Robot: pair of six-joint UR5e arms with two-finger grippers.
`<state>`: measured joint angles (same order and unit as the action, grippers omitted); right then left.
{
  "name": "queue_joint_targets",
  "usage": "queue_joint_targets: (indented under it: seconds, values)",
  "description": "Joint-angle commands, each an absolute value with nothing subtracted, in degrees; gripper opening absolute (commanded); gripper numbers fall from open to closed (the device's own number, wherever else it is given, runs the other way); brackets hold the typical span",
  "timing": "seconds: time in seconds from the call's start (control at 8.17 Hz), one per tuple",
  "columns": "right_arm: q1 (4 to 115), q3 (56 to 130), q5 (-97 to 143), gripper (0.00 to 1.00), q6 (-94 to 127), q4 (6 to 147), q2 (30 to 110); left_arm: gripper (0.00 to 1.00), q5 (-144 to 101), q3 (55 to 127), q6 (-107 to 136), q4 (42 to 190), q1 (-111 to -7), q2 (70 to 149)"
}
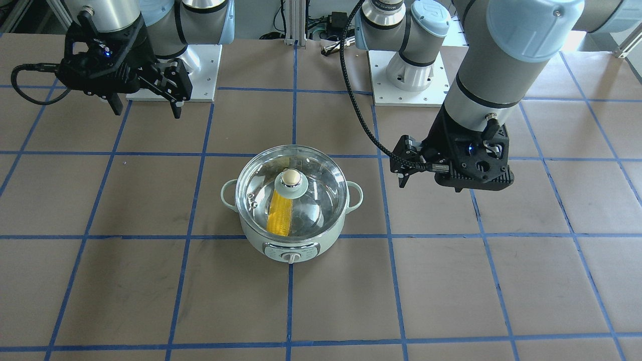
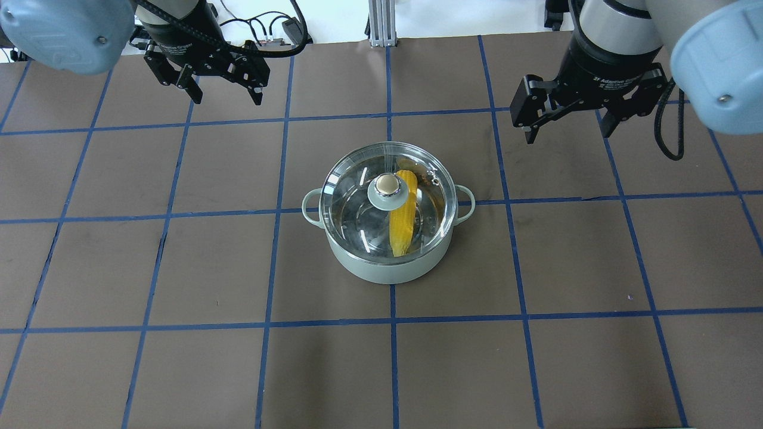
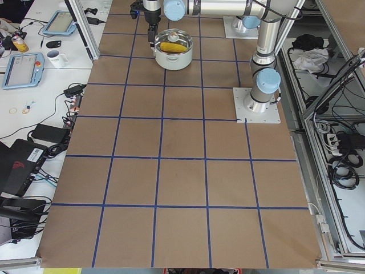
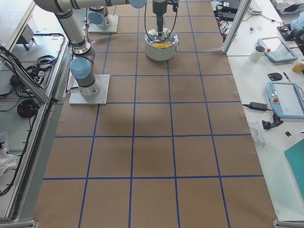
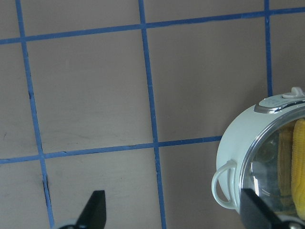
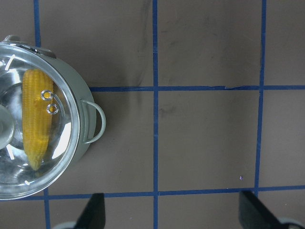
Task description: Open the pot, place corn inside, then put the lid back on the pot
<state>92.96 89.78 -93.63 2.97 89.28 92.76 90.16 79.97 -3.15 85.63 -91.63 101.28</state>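
The pale mint-green pot stands in the middle of the table, knob panel facing away from the robot. The clear glass lid sits on it, with its cream knob at centre. The yellow corn lies inside under the glass; it also shows in the overhead view and the right wrist view. My left gripper is open, empty and raised to the pot's left. My right gripper is open, empty and raised to the pot's right. Neither touches the pot.
The table is brown paper with a blue tape grid. The arm bases stand at the robot's edge. Side benches hold tablets, a mug and cables, off the table.
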Motion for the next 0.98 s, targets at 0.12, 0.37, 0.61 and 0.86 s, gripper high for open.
queue_joint_targets:
  seconds: [0.12, 0.37, 0.61, 0.86]
  values:
    - [92.55, 89.82, -93.78, 1.0, 1.76, 88.42, 92.99, 1.0, 89.83, 79.63, -2.55, 86.22, -91.76, 99.85]
    - [92.55, 89.91, -93.69, 1.0, 1.67, 88.42, 92.9, 1.0, 90.17, 79.63, -2.55, 86.22, -91.76, 99.76]
    - [92.55, 89.91, -93.78, 1.0, 1.67, 88.33, 92.81, 1.0, 89.83, 79.63, -2.64, 86.13, -91.76, 99.76]
    - [92.55, 89.91, -94.04, 1.0, 1.67, 88.33, 92.81, 1.0, 90.0, 79.63, -2.64, 86.13, -91.76, 99.23]
